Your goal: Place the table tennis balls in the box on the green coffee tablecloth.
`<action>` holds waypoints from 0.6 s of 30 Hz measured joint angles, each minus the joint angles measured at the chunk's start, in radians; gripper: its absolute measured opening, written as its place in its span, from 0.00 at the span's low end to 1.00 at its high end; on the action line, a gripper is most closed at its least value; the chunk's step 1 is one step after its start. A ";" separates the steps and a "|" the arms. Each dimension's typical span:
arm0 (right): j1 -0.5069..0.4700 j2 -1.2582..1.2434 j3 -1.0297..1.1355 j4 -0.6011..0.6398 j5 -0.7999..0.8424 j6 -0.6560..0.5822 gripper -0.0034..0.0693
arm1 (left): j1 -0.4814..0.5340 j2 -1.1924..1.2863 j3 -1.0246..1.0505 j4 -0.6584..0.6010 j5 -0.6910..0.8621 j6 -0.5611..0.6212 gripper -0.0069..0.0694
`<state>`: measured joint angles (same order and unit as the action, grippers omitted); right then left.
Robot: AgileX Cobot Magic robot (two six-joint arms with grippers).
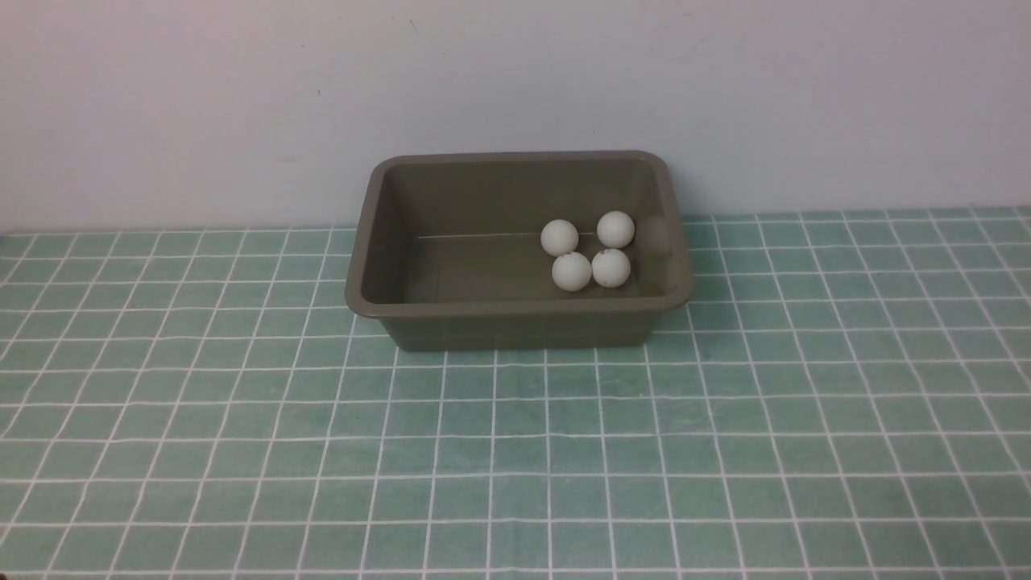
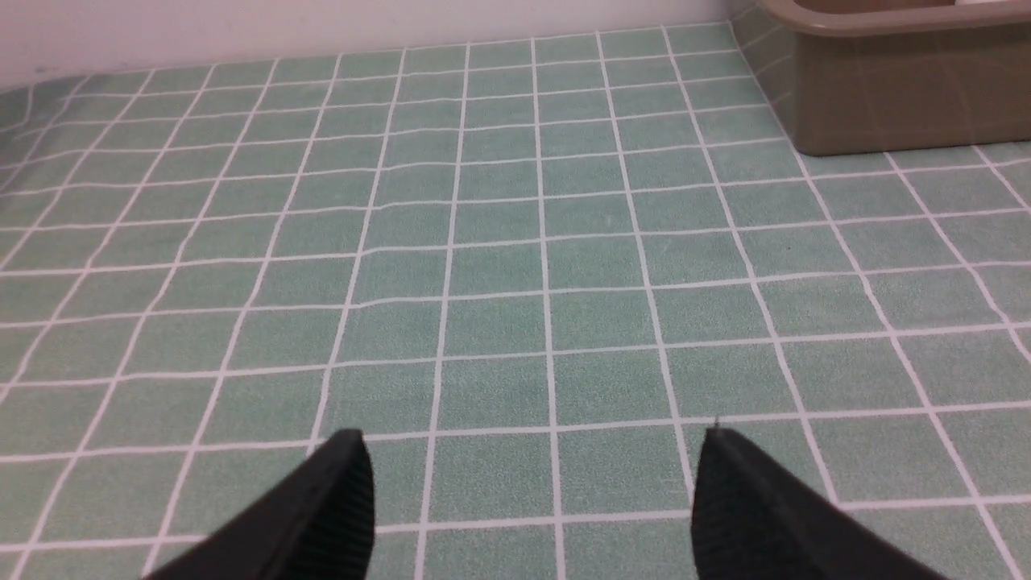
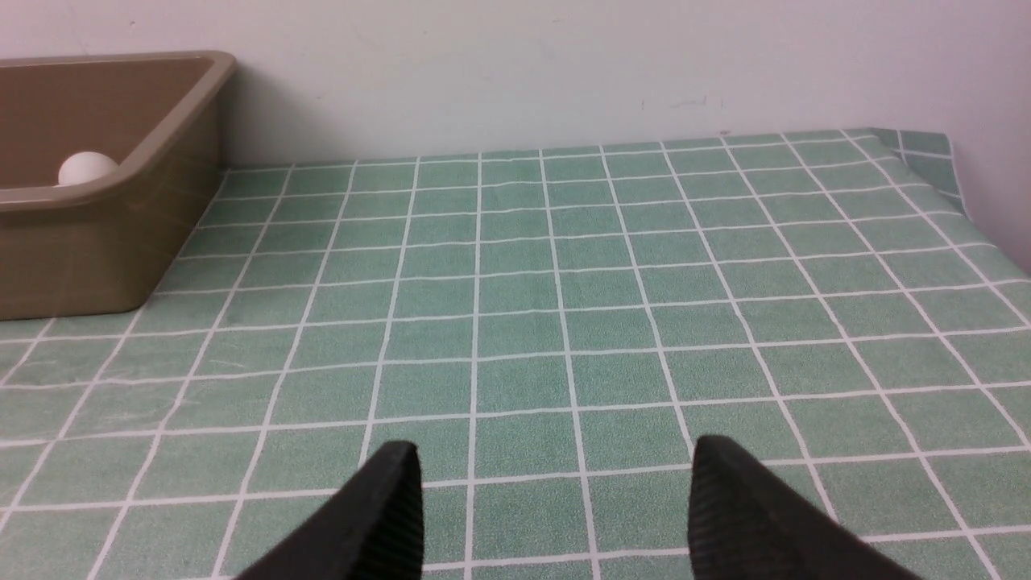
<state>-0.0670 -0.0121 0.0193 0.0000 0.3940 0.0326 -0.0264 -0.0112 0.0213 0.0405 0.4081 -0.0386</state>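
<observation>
Left end effector [image 2: 532, 499] and right end effector [image 3: 556, 503] both hover spread and empty over bare green tablecloth [image 1: 515, 451]. Four balls [image 1: 584, 251] cluster in the box [image 1: 515, 326], at its right end, near the wall [image 1: 515, 80].

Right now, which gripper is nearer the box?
The right gripper. The left gripper hangs open over cloth, off the box's left front corner; the right gripper, also open and empty, off its right front corner.
</observation>
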 joint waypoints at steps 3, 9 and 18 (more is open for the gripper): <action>0.000 0.000 0.000 0.000 0.000 0.000 0.61 | 0.000 0.000 0.000 0.000 0.000 0.000 0.72; 0.000 0.000 0.000 0.000 0.000 0.000 0.61 | 0.000 0.000 0.000 0.000 0.000 0.014 0.72; 0.000 0.000 0.000 0.000 0.000 0.000 0.61 | 0.000 0.000 0.000 -0.003 0.000 0.039 0.72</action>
<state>-0.0670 -0.0121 0.0193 0.0000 0.3940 0.0326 -0.0264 -0.0112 0.0213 0.0378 0.4081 0.0000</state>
